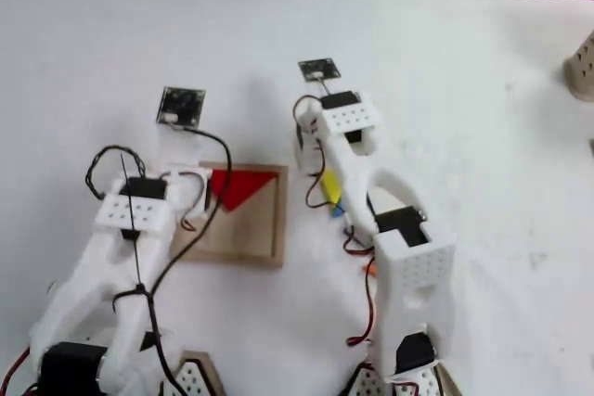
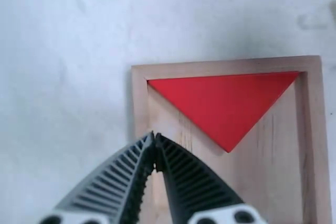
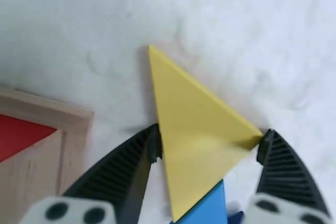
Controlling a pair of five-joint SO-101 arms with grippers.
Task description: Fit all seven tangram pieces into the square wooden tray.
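The square wooden tray (image 1: 269,229) (image 2: 226,65) lies on the white table in front of the left arm. One red triangle (image 1: 239,185) (image 2: 226,103) sits in it, its long side against the far rim. My left gripper (image 2: 154,141) is shut and empty, its tips over the tray floor near a rim, next to the red triangle's corner. A yellow triangle (image 1: 330,189) (image 3: 197,129) lies on the table just right of the tray, with a blue piece (image 1: 338,210) (image 3: 210,205) at its near end. My right gripper (image 3: 210,142) is open and straddles the yellow triangle, fingertips close against its sides.
A beige perforated object (image 1: 582,67) stands at the table's right edge. Black and red cables (image 1: 209,220) hang from both arms, one across the tray. Bare white table spreads to the far left and the right.
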